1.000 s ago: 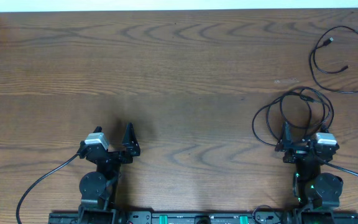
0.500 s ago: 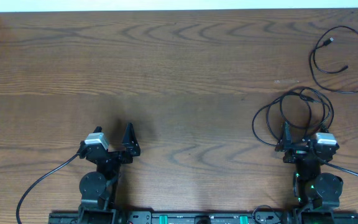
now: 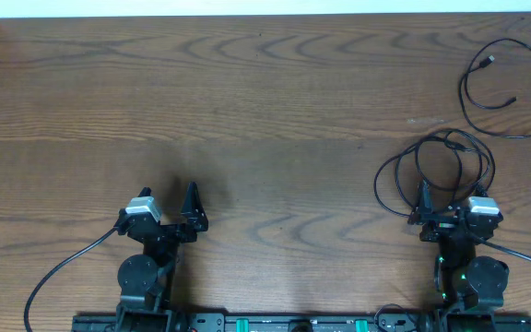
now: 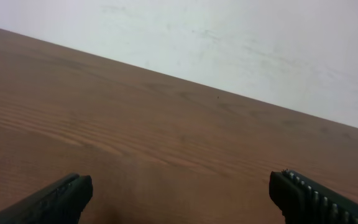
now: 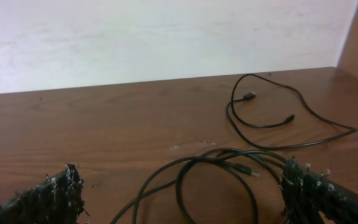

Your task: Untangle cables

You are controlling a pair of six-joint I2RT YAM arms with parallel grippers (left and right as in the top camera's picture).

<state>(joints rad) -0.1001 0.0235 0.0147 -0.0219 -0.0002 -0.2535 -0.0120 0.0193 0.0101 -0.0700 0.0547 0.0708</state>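
- Left gripper (image 4: pixel 179 194): jaws spread wide, nothing held; the table (image 4: pixel 166 137) shows between them
- Right gripper (image 5: pixel 182 190): jaws also spread wide, gripping nothing
- The tangle of black cables (image 5: pixel 219 152) lies on the wood just ahead of the right jaws, with its loops well below the two raised fingers
- A single black cable (image 5: pixel 251 96) lies farther ahead, right of those jaws, apart from the tangle

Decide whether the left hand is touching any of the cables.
Apart. The overhead view shows the left hand open over bare wood, with all the cables lying far off near the right hand.
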